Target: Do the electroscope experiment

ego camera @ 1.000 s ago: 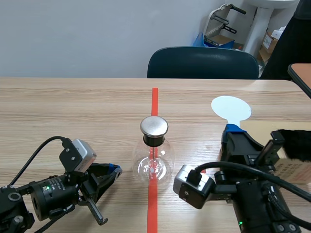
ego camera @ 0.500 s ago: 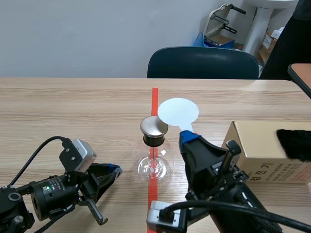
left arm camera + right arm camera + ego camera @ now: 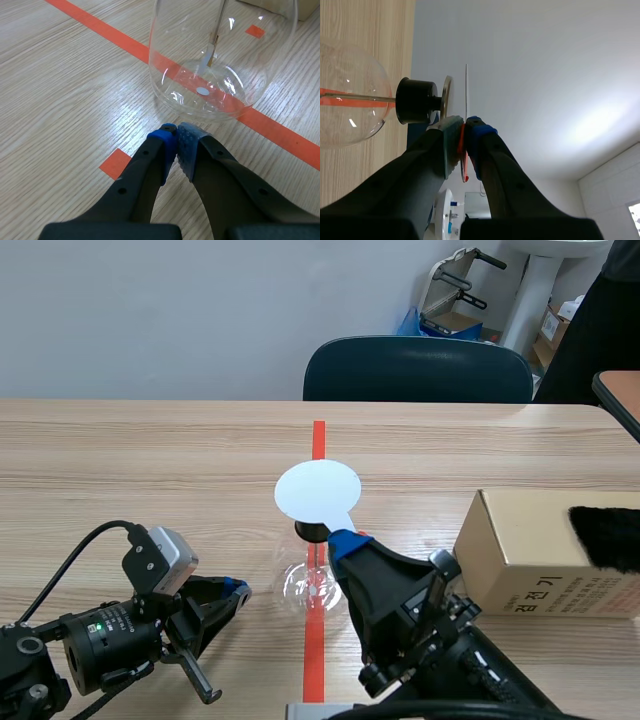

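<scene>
My right claw [image 3: 350, 538] is pinching the stem of the flat white round disc [image 3: 317, 490], pads pressed on it from both sides. I judge that grip low on the stem is there to leave the whole face free. The disc hangs right over the clear glass electroscope flask [image 3: 300, 585] at the middle of the desk [image 3: 150, 460]. From the front it hides the round metal cap plate [image 3: 448, 95] above the black stopper [image 3: 312, 531]. Past my right claw, disc and plate lie face to face, very close, with a thin gap showing. That is the test position, I'd say: charge brought up to the plate.

My left claw [image 3: 235, 590] rests low on the desk just left of the flask, pressed together on nothing. I read it as parked clear. To the right, the cardboard box [image 3: 530, 550] carries the black furry cloth [image 3: 605, 538].
</scene>
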Controlling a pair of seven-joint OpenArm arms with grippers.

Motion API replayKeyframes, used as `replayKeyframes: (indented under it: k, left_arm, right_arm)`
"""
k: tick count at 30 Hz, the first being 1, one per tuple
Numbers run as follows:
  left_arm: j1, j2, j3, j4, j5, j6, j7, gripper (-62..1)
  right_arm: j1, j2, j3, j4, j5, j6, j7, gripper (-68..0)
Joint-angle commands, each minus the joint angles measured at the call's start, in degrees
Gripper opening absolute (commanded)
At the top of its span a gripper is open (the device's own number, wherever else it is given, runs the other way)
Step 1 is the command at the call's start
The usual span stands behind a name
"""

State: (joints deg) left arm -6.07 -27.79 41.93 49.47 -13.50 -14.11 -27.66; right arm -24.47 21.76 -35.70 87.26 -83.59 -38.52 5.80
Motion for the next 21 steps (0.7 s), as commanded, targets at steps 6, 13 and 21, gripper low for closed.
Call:
replayKeyframes:
  k: [6,13,21]
  left_arm:
    - [-0.31,0.28,-0.07,0.98,-0.35,-0.13,-0.85,-57.3]
    - [-0.31,0.28,-0.07,0.98,-0.35,-0.13,-1.03,-57.3]
    - [-0.31,0.31,-0.07,0.98,-0.35,-0.13,-1.05,-57.3]
  right_arm:
    - [0.81,0.61,0.44,0.15,-0.11,-0.37,0.15,-66.5]
    - [0.81,0.61,0.44,0.15,-0.11,1.16,-0.63,-66.5]
    - [0.81,0.61,0.44,0.15,-0.11,1.53,-10.23,-66.5]
